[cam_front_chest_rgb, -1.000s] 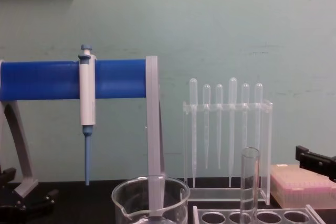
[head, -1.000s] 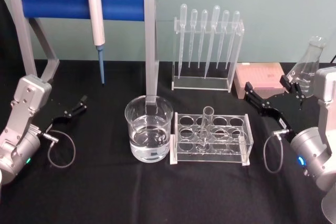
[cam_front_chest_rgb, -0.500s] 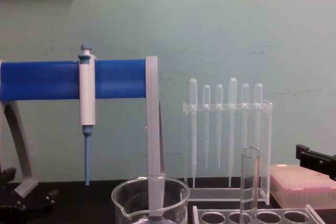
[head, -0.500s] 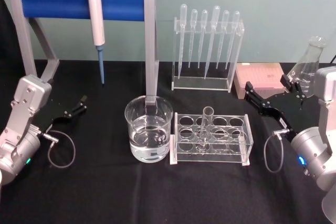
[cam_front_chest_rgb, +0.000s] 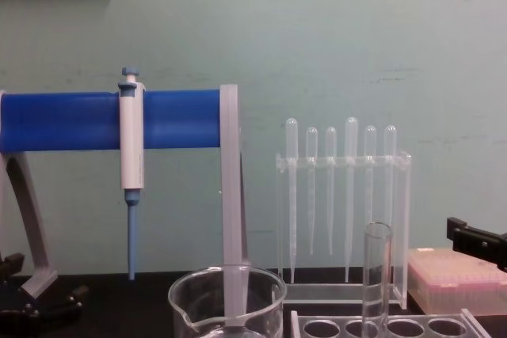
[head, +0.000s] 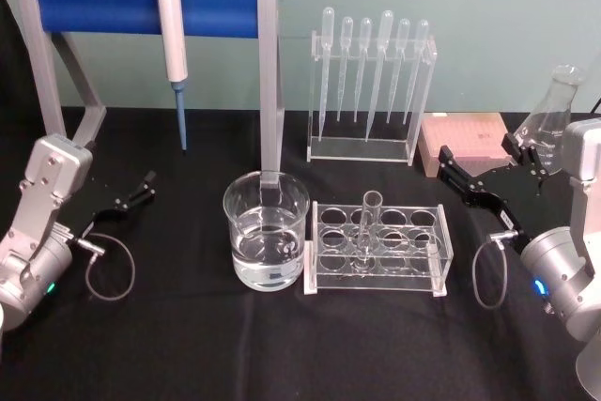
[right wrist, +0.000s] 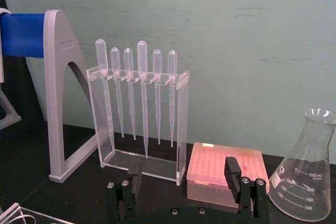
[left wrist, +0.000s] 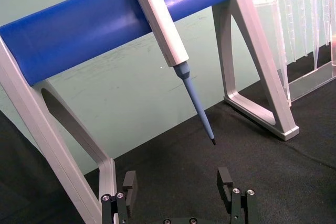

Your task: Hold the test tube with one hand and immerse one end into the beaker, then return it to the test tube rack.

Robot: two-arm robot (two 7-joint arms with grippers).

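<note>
The test tube (head: pixel 367 227) stands upright in the clear rack (head: pixel 379 249), to the left of the right end effector (head: pixel 482 180), whose fingers are spread and empty. The beaker (head: pixel 266 241) sits to the left of the rack. The left end effector (head: pixel 131 196) is spread, idle over the desk (head: pixel 188 326).

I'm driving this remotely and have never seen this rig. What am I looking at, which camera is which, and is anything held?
It is a two-armed robot at a black table. The head camera looks down; the chest camera looks across; each wrist camera looks past its own fingers. The left gripper and right gripper sit open at the sides, holding nothing. The test tube stands in the clear rack, beside the beaker of water. Behind are a blue-barred stand with a hanging pipette, a pipette rack, a pink box and a flask.
</note>
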